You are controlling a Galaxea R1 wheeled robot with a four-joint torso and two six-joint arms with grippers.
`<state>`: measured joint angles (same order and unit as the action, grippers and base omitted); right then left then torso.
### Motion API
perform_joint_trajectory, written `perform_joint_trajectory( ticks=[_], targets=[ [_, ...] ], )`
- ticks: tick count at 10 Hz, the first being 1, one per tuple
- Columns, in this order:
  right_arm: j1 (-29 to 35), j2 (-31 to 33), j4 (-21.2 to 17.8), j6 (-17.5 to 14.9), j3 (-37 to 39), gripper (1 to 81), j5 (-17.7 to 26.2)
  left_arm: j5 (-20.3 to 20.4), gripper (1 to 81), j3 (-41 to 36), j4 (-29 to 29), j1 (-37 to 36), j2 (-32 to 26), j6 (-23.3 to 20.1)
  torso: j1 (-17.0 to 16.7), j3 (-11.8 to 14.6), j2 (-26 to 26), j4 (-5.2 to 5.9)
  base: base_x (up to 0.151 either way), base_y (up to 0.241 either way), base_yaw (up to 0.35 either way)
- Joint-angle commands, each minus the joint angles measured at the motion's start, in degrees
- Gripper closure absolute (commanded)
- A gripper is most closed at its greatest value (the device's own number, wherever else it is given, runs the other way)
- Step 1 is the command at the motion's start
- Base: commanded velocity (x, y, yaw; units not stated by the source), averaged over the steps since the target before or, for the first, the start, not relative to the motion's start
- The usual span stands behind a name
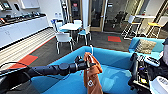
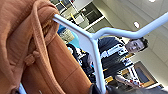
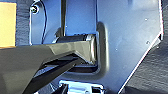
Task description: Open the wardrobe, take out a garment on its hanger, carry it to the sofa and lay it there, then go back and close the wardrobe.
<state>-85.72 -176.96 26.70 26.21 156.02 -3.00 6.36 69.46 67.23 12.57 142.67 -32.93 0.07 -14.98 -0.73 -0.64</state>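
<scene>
Your left gripper [image 1: 88, 64] is holding the hanger [image 1: 92, 50], fingers clamped on it, the garment [image 1: 92, 75] dangling over the sofa [image 1: 113, 72] seat.

Left arm [image 1: 50, 70] outstretched, its jaws clamped on the hanger.

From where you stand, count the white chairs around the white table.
4 that I can make out: one chair on the near side of the table, one at its right, one behind it, one on the left side.
</scene>
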Motion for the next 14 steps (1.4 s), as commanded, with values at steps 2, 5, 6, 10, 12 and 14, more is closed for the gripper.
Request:
perform_joint_trajectory(
  ticks=[2,5,6,10,12,14],
  targets=[
    [0.77,-0.88,0.46,-0.28,-0.46,1.0,3.17,-3.29,81.1,1.29,-1.66,-11.91,-1.24,-1.17,0.00,0.00,0.00,0.00,0.000,0.000,0.000],
    [0.77,-0.88,0.46,-0.28,-0.46,1.0,3.17,-3.29,81.1,6.74,-1.40,-11.82,1.31,-0.65,0.00,0.00,0.00,0.00,0.000,0.000,0.000],
    [0.69,-0.88,0.46,-0.28,-0.46,1.0,3.17,-3.38,81.1,9.03,-1.23,-11.82,2.45,-0.47,0.00,0.00,0.00,0.00,0.000,0.000,0.000],
    [0.77,-0.88,0.47,-0.46,-0.55,1.0,3.17,-3.38,81.1,11.30,-0.70,-13.65,7.37,0.49,0.00,0.00,0.00,0.00,0.000,0.000,0.000],
    [0.86,-0.88,0.46,-0.46,-0.55,1.0,3.17,-3.37,81.1,11.14,-0.52,-16.82,8.77,3.21,0.00,0.00,0.00,0.00,0.000,0.000,0.000],
    [0.77,-0.88,0.46,-0.46,-0.46,1.0,3.26,-3.38,81.1,10.87,-0.52,-17.79,10.10,4.45,0.02,0.00,0.00,0.00,0.000,0.000,0.000]
  ],
)
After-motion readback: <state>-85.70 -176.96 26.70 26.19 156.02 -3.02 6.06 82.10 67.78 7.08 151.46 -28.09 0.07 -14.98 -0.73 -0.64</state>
